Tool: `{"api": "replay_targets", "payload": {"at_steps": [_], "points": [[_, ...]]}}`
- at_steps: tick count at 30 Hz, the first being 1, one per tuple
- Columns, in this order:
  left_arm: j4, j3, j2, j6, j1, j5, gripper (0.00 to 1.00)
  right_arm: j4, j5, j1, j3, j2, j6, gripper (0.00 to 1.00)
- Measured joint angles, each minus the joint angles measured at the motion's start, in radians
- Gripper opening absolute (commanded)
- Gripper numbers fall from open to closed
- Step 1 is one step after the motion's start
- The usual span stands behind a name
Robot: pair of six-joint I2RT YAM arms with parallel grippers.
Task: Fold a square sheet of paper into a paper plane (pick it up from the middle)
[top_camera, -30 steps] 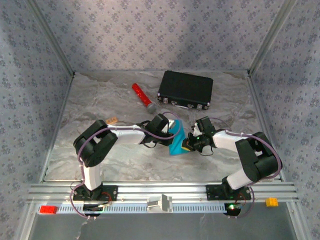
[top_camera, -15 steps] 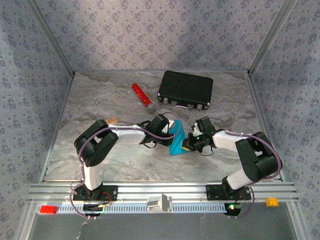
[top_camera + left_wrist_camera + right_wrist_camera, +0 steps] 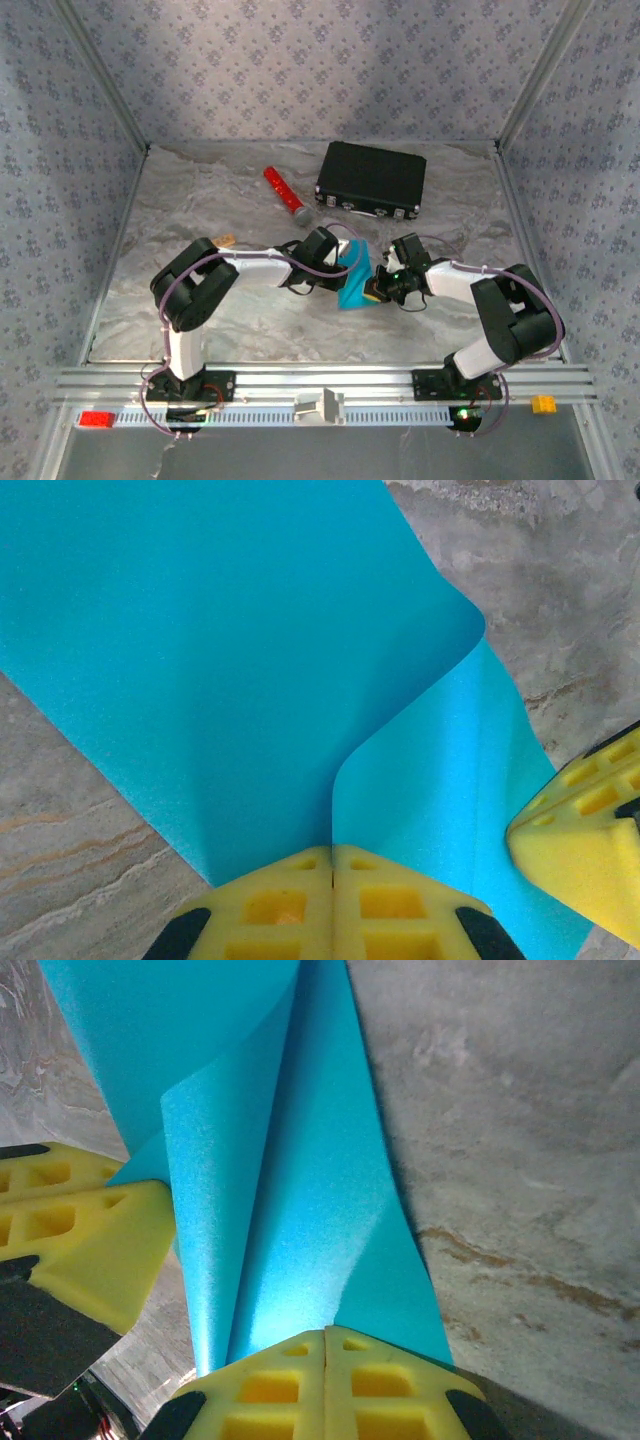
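My left claw (image 3: 333, 860) has its two yellow pads (image 3: 270, 905) pressed together, and between them it pinches an edge of the square sheet of paper (image 3: 230, 660). My right claw (image 3: 325, 1340) is pressed together in the same way and pinches the same sheet from the opposite side. The sheet is between my two claws, near the middle of the table (image 3: 200, 200), bent in a loose curl and not creased flat. From each claw the paper goes straight ahead. In the top view its long axis goes from near to far. The claws are just beside each other, so both arms are equally near to it. I judge that the next move must bring the two layers together along this axis
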Motion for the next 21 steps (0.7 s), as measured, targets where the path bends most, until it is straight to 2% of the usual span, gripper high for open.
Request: {"api": "replay_targets", "payload": {"at_steps": [10,21], "points": [[0.000,0.001,0.001,-0.005,0.001,0.005,0.02,0.104,-0.021,-0.005,0.009,-0.037,0.076,0.02],[-0.003,0.001,0.001,-0.019,0.006,0.007,0.02,0.203,-0.042,0.038,0.080,0.067,0.143,0.02]]}}
